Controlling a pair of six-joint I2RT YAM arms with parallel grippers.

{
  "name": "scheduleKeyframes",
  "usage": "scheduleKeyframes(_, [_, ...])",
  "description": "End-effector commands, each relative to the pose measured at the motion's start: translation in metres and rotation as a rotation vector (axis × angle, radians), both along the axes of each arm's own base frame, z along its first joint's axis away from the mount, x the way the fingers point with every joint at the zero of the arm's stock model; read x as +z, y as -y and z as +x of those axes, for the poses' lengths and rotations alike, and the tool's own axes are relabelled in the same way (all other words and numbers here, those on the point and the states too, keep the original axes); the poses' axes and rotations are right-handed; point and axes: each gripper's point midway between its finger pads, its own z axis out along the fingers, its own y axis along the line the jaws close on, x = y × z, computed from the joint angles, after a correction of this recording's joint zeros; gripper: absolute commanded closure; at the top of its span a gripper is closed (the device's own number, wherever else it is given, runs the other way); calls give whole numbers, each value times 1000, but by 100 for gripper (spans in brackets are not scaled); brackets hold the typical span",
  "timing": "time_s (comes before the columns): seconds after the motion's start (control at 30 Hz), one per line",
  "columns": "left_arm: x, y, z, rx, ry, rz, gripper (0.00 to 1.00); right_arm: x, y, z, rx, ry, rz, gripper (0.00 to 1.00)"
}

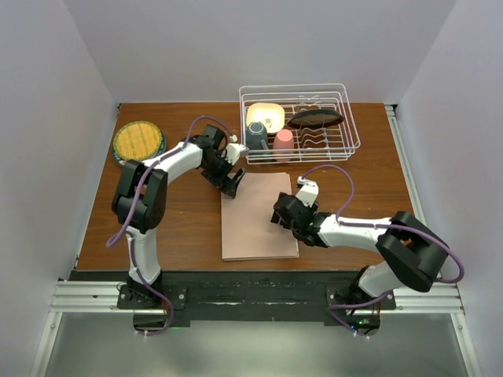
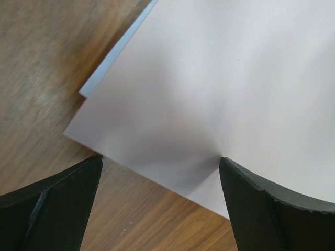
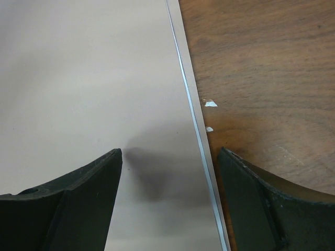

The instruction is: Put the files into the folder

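Folder (image 1: 258, 216) lies shut at the centre of the top view, long axis running top to bottom, the files (image 2: 114, 58) peeking white at its upper-left corner. Left gripper (image 1: 233, 182), jaws wide and empty, hangs over that corner, nearer the sheets. Right gripper (image 1: 284, 210), spread and empty too, straddles the right long edge.

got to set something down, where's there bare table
Bare wood: left of the pink folder, between it and the left arm; and right, between the dish rack and the right arm. Crowded: the back right corner with the rack, and the folder's far left corner and right edge, where the left gripper and right gripper hover.
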Motion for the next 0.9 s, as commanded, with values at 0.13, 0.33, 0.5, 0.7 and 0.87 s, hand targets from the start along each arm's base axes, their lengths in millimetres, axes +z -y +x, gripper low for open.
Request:
scheduleKeyframes(0.13, [11,35,8,-37,-23,-77,0,-35,3,-32,-47,-147,104,24])
scheduleKeyframes(0.33, [24,41,17,-33,6,-71,0,-37,-8,-36,-32,-158,129,25])
scheduleKeyframes(0.5, [29,22,3,-20,40,-27,0,-22,-5,-28,-27,-111,95,25])
scheduleKeyframes(0.7, [78,-9,-2,65,196,54,0,22,-1,-11,-8,-15,38,22])
scheduleKeyframes(0.87, [157,-40,-5,158,441,79,0,76,1,-1,55,61,-20,16])
